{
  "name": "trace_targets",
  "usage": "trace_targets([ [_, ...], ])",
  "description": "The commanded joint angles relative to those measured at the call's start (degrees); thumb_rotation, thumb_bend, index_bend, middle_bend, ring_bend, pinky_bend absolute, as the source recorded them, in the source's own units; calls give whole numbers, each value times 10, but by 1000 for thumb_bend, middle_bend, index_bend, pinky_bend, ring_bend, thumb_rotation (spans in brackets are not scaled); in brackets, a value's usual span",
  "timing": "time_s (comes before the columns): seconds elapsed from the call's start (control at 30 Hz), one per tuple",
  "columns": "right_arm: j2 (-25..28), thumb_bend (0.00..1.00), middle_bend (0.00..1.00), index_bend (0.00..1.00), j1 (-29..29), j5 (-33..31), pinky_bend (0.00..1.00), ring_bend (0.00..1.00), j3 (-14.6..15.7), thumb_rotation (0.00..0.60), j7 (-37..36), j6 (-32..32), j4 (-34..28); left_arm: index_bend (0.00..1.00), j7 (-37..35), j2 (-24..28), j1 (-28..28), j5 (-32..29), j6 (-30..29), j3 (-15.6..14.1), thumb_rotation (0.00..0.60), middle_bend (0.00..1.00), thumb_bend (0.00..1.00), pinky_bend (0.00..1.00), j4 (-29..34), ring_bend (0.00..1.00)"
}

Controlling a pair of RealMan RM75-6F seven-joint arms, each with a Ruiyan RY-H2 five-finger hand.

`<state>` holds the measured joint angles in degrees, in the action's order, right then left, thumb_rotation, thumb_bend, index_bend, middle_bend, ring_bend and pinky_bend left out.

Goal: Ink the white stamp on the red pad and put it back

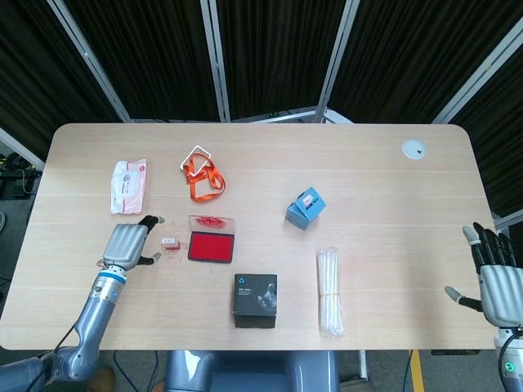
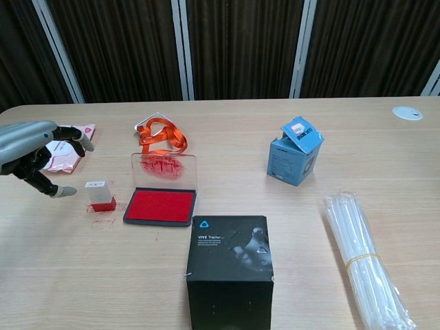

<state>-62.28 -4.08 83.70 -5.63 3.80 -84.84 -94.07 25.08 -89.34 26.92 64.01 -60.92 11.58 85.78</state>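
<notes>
The white stamp (image 1: 169,242) (image 2: 98,194) stands upright on a red-smeared spot of the table, just left of the red ink pad (image 1: 212,247) (image 2: 160,205). The pad's clear lid (image 2: 163,167) is raised at its far edge, stained red. My left hand (image 1: 129,243) (image 2: 34,155) hovers just left of the stamp, fingers apart and holding nothing. Beside the table's right edge my right hand (image 1: 493,279) is open and empty; the chest view does not show it.
A black box (image 1: 256,299) sits near the front edge, a bundle of clear tubes (image 1: 329,291) to its right. A blue carton (image 1: 306,207), an orange lanyard (image 1: 202,175), a pink wipes pack (image 1: 129,185) and a white disc (image 1: 413,149) lie further back.
</notes>
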Motion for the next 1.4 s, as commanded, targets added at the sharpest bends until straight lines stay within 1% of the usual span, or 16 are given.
trace_targets([
  [0.03, 1, 0, 0, 0, -2, -4, 0, 0, 1, 600, -2, 6, 1, 273, 10, -15, 10, -14, 3, 0, 600, 308, 180, 862, -14, 820],
  [0.23, 2, 0, 0, 0, -4, -9, 0, 0, 0, 600, -8, 10, 1, 298, 32, -40, 16, -50, -7, 5, 600, 374, 197, 862, -35, 821],
  [0.3, 3, 0, 0, 0, -4, -11, 0, 0, -1, 600, -12, 12, 1, 305, 37, -45, 17, -64, -8, 7, 600, 377, 209, 862, -38, 821],
  [0.43, 4, 0, 0, 0, -5, -13, 0, 0, 0, 600, -15, 17, 1, 316, 43, -52, 23, -84, -4, 10, 600, 392, 268, 862, -42, 821],
  [0.6, 5, 0, 0, 0, -6, -16, 0, 0, 0, 600, -16, 19, 1, 340, 50, -59, 34, -97, -1, 12, 600, 395, 271, 862, -54, 820],
  [0.73, 5, 0, 0, 0, -7, -18, 0, 0, 0, 600, -17, 20, 1, 361, 39, -63, 40, -95, 8, 10, 600, 397, 271, 862, -65, 819],
  [0.93, 3, 0, 0, 0, -9, -23, 0, 0, 0, 600, -14, 27, 3, 397, 2, -68, 46, -72, 24, 1, 600, 409, 272, 862, -89, 818],
  [1.2, 3, 0, 0, 0, -10, -27, 0, 0, 0, 600, -11, 31, 4, 402, -22, -77, 49, -55, 23, -5, 600, 420, 274, 862, -106, 817],
  [1.4, 3, 0, 0, 0, -12, -31, 0, 0, 0, 600, -11, 35, 4, 431, -25, -84, 51, -56, 22, -7, 600, 467, 277, 862, -115, 817],
])
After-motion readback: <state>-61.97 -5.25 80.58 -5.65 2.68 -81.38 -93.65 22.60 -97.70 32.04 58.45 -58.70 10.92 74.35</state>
